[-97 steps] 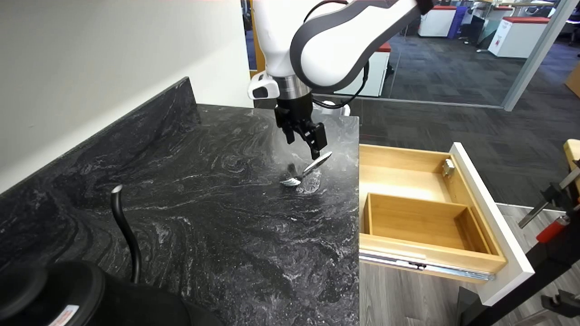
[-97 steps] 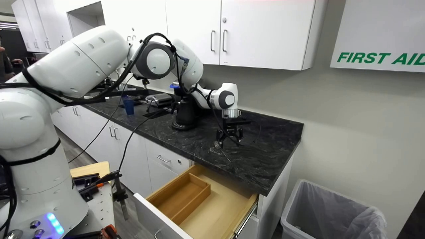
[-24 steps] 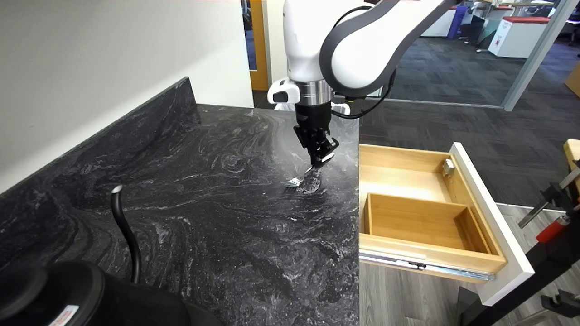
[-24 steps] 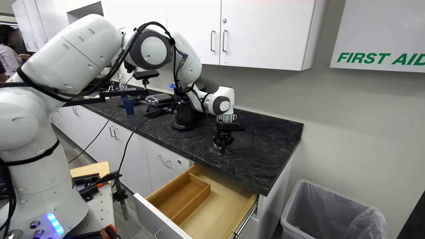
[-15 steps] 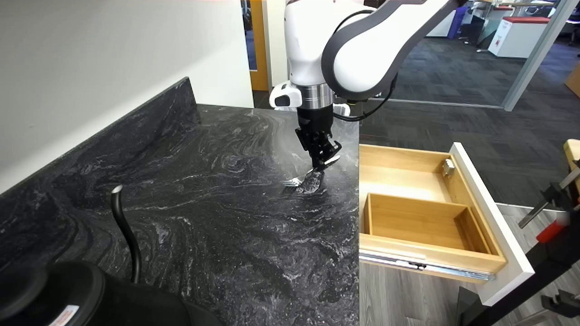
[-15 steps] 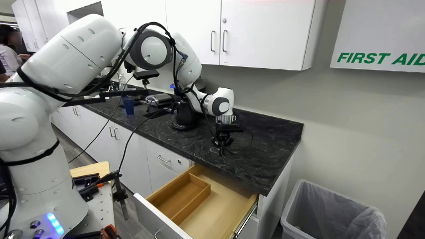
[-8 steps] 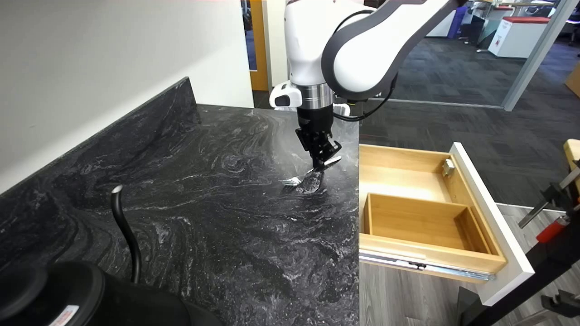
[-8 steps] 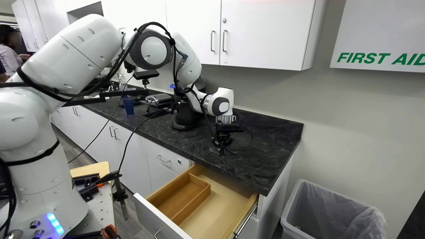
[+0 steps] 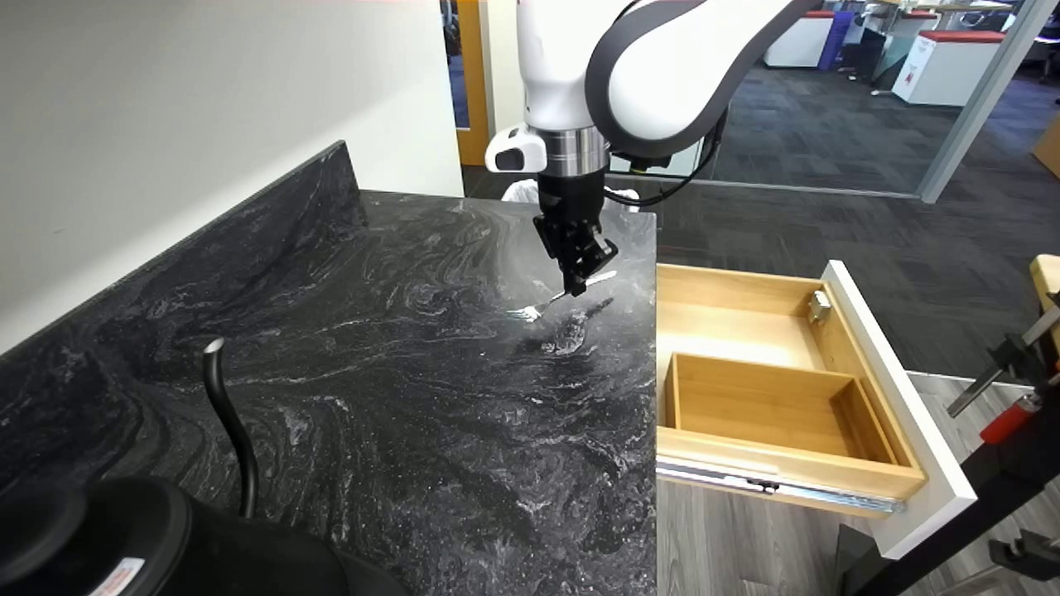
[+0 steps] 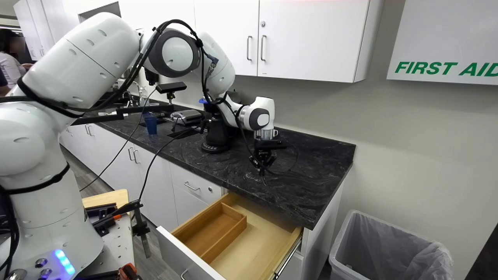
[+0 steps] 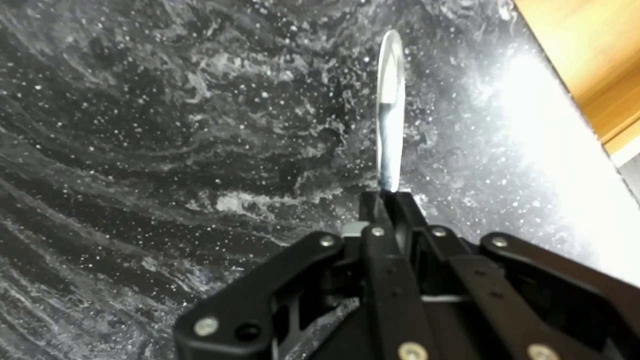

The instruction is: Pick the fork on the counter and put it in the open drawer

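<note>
The slim silvery fork [image 9: 528, 314] hangs just above the dark marbled counter [image 9: 431, 430], its shadow apart below it. My gripper [image 9: 575, 290] is shut on the fork's middle, with the tines out to one side and the handle to the other. In the wrist view the shiny handle [image 11: 391, 115] sticks out past the gripper [image 11: 386, 195], while the tines are hidden there. The drawer [image 9: 737, 331] stands pulled out beside the counter, its light-wood inside showing in both exterior views. The fork is barely visible below the gripper [image 10: 262, 172] in an exterior view.
Inside the drawer sits a smaller wooden box [image 9: 762, 406]. A dark curved rod [image 9: 234, 430] and a black appliance [image 9: 182, 538] stand at the counter's near left in an exterior view. A lined trash bin [image 10: 389, 249] stands past the counter's end.
Over the last second the jaws finished closing on the fork. In the last half second gripper and fork rose off the counter, and the fork's shadow separated from it.
</note>
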